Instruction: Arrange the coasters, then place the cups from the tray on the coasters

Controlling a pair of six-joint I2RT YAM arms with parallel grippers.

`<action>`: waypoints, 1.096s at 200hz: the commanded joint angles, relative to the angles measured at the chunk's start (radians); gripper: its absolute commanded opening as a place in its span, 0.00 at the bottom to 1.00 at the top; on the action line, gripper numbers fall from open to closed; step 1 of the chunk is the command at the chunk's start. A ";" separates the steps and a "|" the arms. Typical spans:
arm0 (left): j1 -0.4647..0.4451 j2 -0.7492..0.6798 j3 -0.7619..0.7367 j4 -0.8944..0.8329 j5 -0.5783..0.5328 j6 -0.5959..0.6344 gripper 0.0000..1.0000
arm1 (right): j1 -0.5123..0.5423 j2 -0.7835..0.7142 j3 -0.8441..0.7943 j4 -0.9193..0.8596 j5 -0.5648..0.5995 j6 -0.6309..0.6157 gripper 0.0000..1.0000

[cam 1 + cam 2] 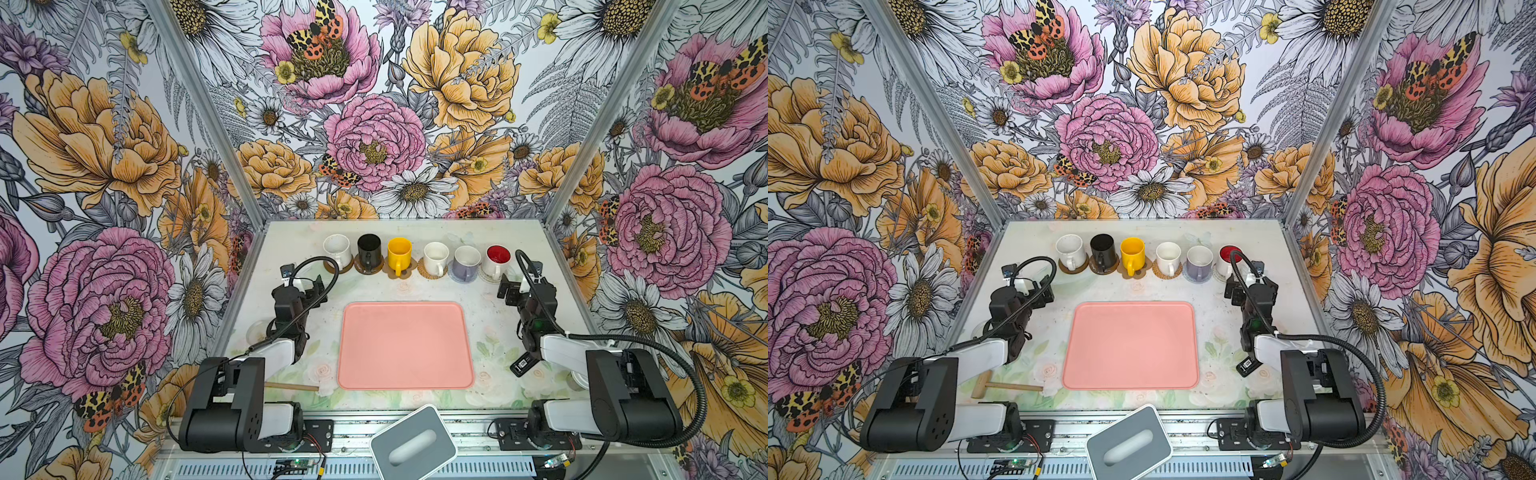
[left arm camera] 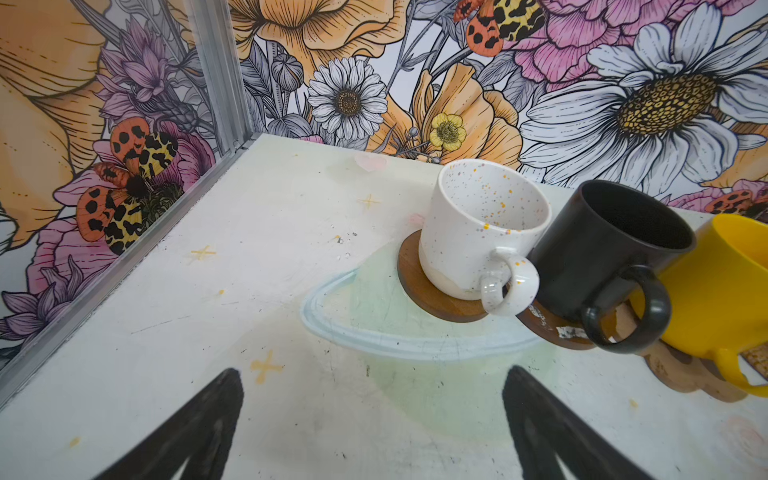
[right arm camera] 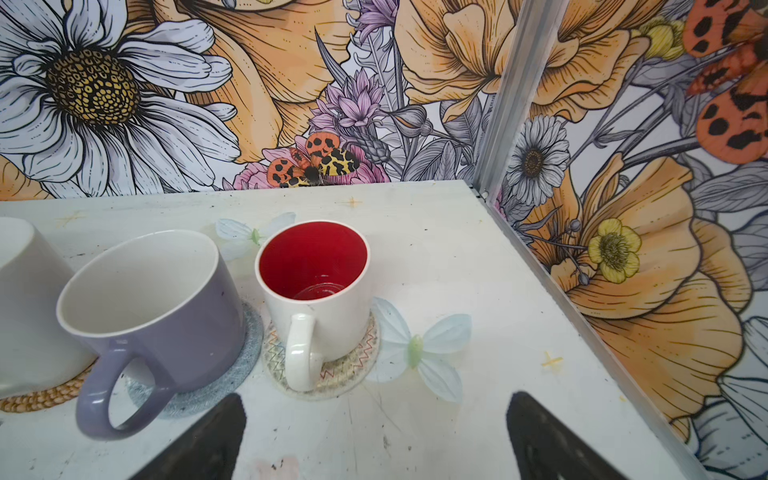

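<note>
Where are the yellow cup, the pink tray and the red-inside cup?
yellow cup (image 1: 399, 257), in a top view, on its outer wall.
pink tray (image 1: 405, 345), in a top view, on its bare floor.
red-inside cup (image 3: 332, 328), right wrist view, on its white outer wall.

We see a left arm (image 1: 226, 409) and a right arm (image 1: 633, 395) on either side of the large salmon-pink rectangular tray (image 1: 405, 345). Each is built of blocky matte-black joint housings and smooth white link shells, with a ribbed black cable hose (image 1: 335, 272) running along it. Left of the tray, thin red and black wires (image 1: 318, 446) leave a black base plate (image 1: 318, 430). Right of the tray, a small green light (image 1: 539, 323) glows.
</note>
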State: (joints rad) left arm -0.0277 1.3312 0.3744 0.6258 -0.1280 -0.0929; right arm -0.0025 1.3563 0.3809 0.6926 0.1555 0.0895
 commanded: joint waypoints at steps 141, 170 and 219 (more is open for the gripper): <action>0.023 0.123 -0.085 0.402 -0.020 0.095 0.99 | -0.031 0.182 -0.057 0.311 -0.025 0.025 0.99; 0.020 0.236 -0.071 0.488 0.027 0.118 0.99 | -0.031 0.182 -0.054 0.308 -0.024 0.026 1.00; 0.020 0.225 -0.010 0.349 -0.073 0.084 0.99 | -0.031 0.181 -0.046 0.291 -0.009 0.031 0.99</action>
State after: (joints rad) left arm -0.0143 1.5574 0.3317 0.9588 -0.1547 -0.0006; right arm -0.0277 1.5486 0.3069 0.9852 0.1234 0.0971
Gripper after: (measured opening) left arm 0.987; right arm 0.995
